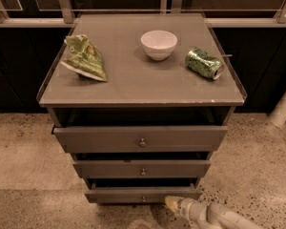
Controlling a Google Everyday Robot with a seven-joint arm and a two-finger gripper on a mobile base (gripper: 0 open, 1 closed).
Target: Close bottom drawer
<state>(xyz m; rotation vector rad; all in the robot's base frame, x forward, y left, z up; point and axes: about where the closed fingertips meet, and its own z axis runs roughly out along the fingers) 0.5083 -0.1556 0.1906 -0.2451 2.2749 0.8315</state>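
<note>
The grey-brown cabinet shows three drawers, all standing a little open. The bottom drawer (143, 194) is the lowest and narrowest, with a tiny knob at its centre. My gripper (173, 203) comes in from the lower right on a pale arm. Its yellowish tip sits in front of the lower right part of the bottom drawer's front panel, close to it. I cannot tell if it touches.
The cabinet top (133, 87) holds a green crumpled bag (84, 58), a white bowl (158, 44) and a green can (204, 63) on its side. Middle drawer (142, 168) and top drawer (140, 139) are above. Speckled floor lies around; a white post (283, 106) stands right.
</note>
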